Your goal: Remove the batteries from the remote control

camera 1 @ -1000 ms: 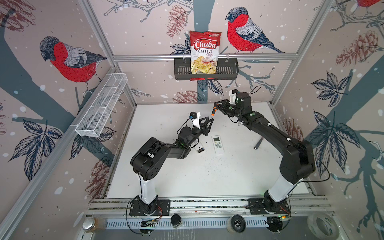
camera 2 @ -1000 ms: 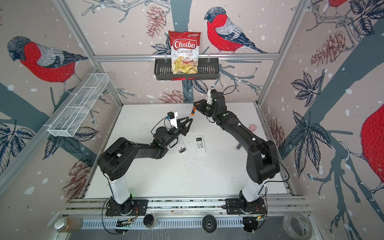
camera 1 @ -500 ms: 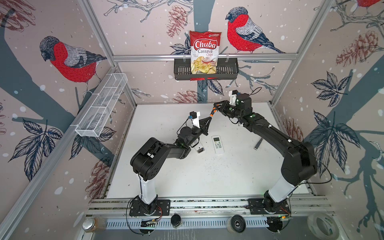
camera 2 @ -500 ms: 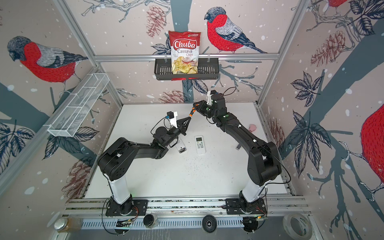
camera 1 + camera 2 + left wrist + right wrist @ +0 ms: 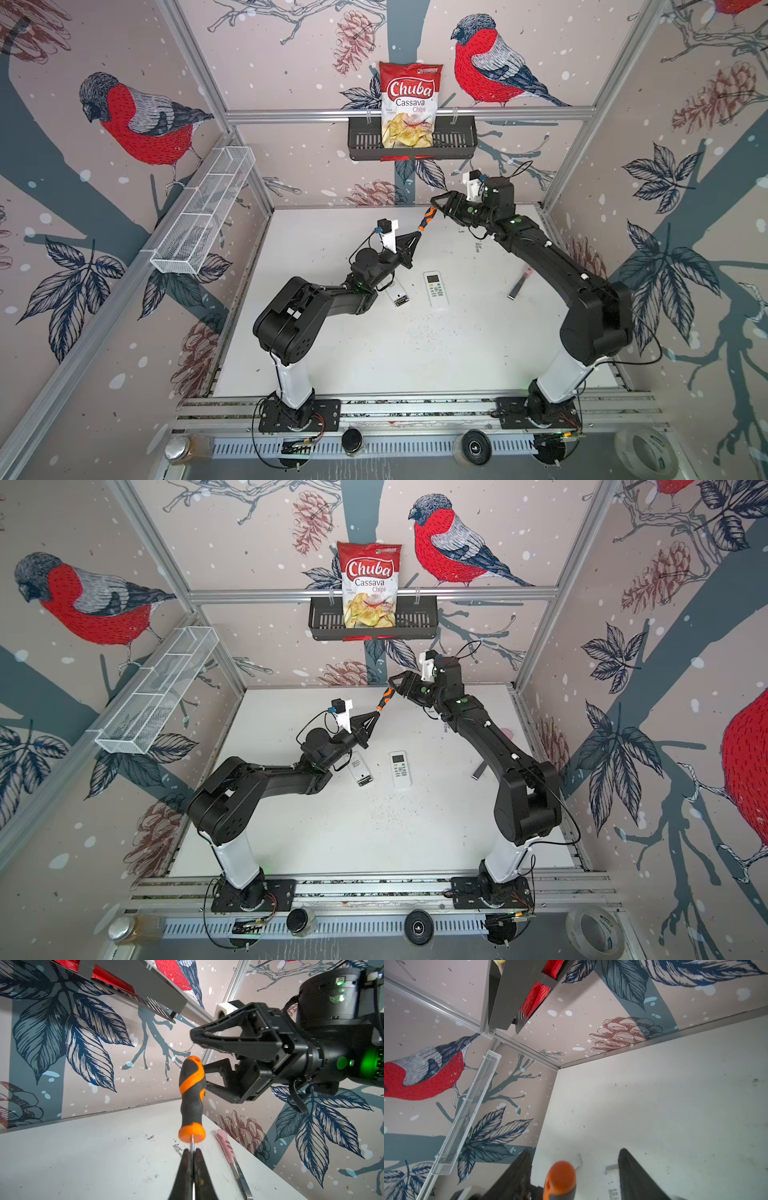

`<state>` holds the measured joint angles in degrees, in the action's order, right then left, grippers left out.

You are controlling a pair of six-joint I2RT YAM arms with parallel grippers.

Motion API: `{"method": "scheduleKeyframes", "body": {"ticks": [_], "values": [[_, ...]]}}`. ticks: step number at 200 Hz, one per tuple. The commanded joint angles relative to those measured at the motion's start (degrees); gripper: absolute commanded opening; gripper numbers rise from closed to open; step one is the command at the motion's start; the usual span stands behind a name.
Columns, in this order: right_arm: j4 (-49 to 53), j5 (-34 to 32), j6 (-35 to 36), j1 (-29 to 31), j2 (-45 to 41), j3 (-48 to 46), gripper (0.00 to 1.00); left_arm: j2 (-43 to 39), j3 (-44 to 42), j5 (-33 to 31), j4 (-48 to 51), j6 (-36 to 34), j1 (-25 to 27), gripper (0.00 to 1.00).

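Above the back of the table, my left gripper (image 5: 417, 235) (image 5: 192, 1152) is shut on the thin metal shaft of an orange-and-black screwdriver (image 5: 426, 220) (image 5: 192, 1095). My right gripper (image 5: 434, 203) (image 5: 573, 1153) stands open around the top of the screwdriver's handle (image 5: 560, 1178), its fingers clear of it. A white remote control (image 5: 397, 293) (image 5: 360, 769) lies back-up on the table below the left wrist, its end compartment uncovered. The dark batteries (image 5: 401, 300) (image 5: 365, 780) sit inside it.
A second white remote (image 5: 435, 283) lies buttons-up just right of the first. A pink-handled flat tool (image 5: 520, 283) (image 5: 225, 1145) lies under the right forearm. A black basket (image 5: 361, 141) with a chips bag hangs on the back wall, and a wire shelf (image 5: 199, 216) on the left wall.
The left gripper closed on the screwdriver's shaft. The right gripper, which was shut on the handle, has opened and let go. Both arms stayed almost in place.
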<state>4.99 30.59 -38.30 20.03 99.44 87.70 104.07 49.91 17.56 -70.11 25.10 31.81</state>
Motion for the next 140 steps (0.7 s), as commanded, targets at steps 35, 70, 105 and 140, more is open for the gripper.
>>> {"method": "scheduleKeyframes", "body": {"ticks": [35,70,105,140], "values": [[11.7,21.4,17.6,-6.8,6.1,7.7,0.68,-8.1,1.2,10.9,16.5,-6.0,-4.9,0.0],[12.3,28.2,22.5,-6.8,7.5,9.1,0.68,-10.2,9.0,16.1,36.2,-15.8,-5.4,0.0],[4.9,36.0,21.0,-6.7,6.2,5.7,0.68,-11.4,13.1,18.9,47.1,-21.5,-5.8,0.0],[5.1,39.0,23.4,-5.3,5.3,4.2,0.7,-12.4,12.7,21.6,48.0,-22.3,-6.7,0.0]]}}
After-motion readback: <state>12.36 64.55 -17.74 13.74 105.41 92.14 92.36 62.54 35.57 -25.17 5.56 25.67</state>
